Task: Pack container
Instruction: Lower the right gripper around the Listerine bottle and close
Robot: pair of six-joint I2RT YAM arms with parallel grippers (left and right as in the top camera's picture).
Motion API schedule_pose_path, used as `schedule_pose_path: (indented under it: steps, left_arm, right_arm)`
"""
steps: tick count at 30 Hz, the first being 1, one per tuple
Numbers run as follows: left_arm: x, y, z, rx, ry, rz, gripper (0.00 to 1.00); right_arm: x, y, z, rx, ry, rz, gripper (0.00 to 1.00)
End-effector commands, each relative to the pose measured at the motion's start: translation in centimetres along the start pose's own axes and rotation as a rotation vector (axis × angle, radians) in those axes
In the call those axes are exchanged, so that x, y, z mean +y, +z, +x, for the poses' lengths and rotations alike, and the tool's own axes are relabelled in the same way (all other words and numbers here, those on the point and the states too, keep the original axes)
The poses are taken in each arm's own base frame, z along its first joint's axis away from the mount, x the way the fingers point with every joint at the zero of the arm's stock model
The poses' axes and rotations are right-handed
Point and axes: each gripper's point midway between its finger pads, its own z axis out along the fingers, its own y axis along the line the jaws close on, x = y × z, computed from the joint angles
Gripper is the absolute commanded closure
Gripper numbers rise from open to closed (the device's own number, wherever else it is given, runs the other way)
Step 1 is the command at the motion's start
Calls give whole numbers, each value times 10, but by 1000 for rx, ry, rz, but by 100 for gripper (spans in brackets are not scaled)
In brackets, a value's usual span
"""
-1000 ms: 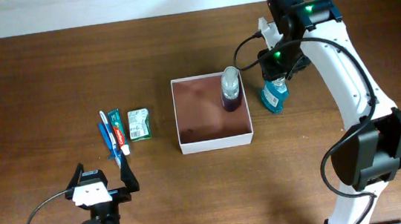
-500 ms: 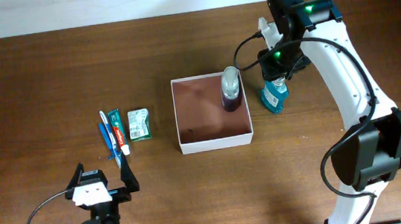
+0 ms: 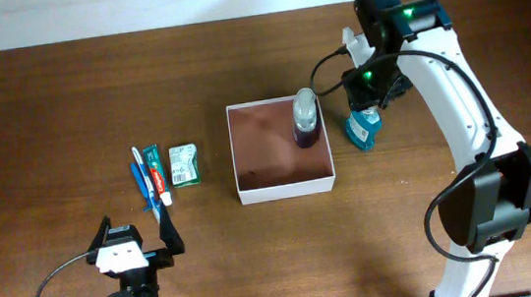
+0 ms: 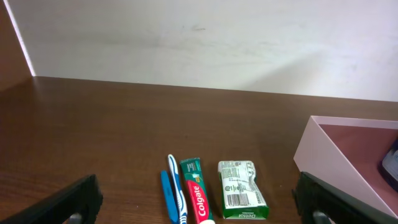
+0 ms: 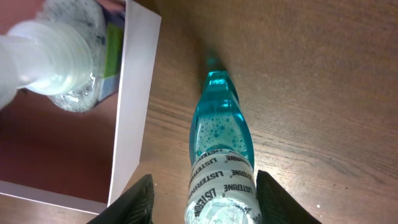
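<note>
The right hand [image 5: 211,199] has barely shifted in the last second and has not closed on the blue mouthwash bottle [image 5: 221,143] below it, just outside the container [image 5: 134,93] at its side, so that bottle is not yet packed.

A bottle [image 3: 306,119] stands in the container [image 3: 287,191], the mouthwash [image 3: 361,128] just right of it.

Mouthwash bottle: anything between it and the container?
Only the container's right wall, with the mouthwash bottle just outside it. A purple bottle stands inside by that wall, in the far-right corner.
</note>
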Motion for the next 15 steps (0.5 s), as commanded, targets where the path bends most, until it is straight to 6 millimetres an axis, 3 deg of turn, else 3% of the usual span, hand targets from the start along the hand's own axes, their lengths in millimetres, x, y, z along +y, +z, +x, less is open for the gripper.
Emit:
schedule_pose_path:
  steps: [1, 15]
  left_arm:
    - [0, 0, 1, -2, 15, 6, 1]
    - [0, 0, 1, -2, 15, 6, 1]
  right_arm:
    - [4, 5, 2, 17, -9, -10, 55]
    - [-13, 5, 2, 20, -10, 88, 55]
